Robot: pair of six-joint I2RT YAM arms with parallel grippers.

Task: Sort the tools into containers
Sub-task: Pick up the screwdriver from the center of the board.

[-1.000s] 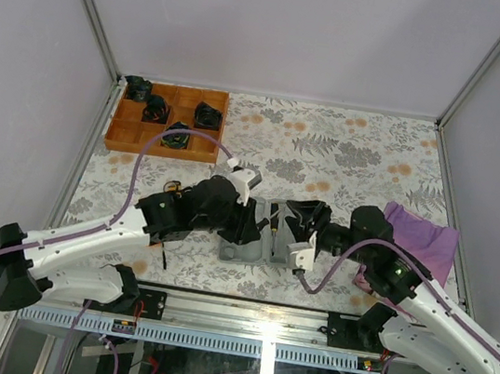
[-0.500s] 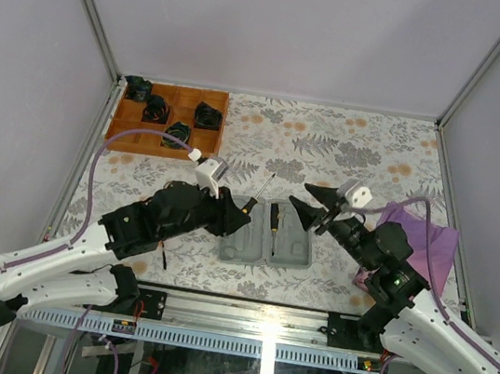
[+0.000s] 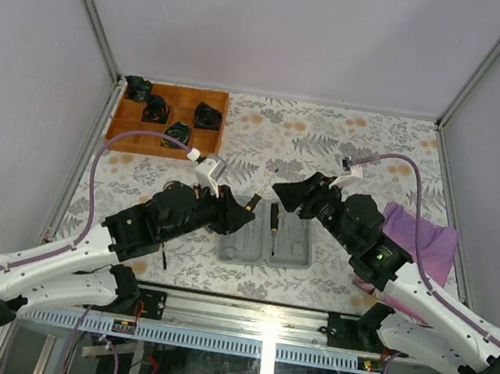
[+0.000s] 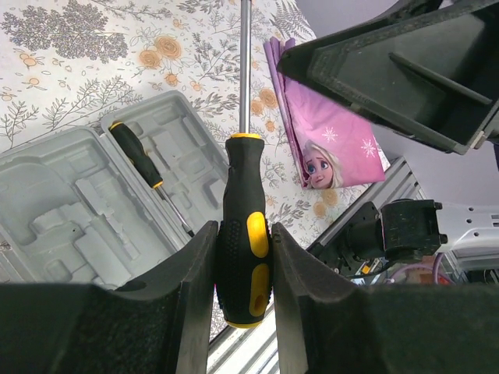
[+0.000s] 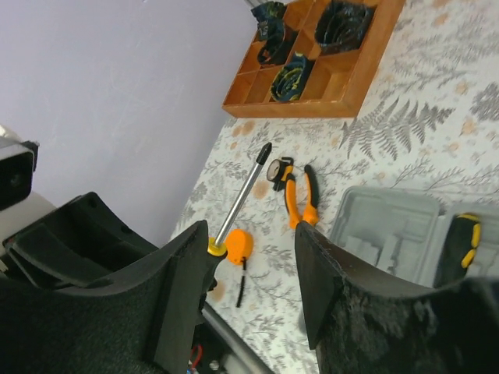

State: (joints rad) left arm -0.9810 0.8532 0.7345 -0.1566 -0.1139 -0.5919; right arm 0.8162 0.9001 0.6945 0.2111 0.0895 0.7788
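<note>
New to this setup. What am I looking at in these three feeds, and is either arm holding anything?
Two robot arms are bolted at the table's near edge. The overhead view looks down on both; the other two come from cameras on each wrist. The left jaws clamp a large screwdriver by its handle. The right jaws stand open, empty. On the table lie an open grey case with a small screwdriver inside, pliers, a tape measure, an orange tray and a purple cloth.

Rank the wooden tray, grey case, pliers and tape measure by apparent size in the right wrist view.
1. wooden tray and grey case: look alike; the tray is farther and cropped, the case partly hidden, so they are left unranked.
2. pliers
3. tape measure
</note>
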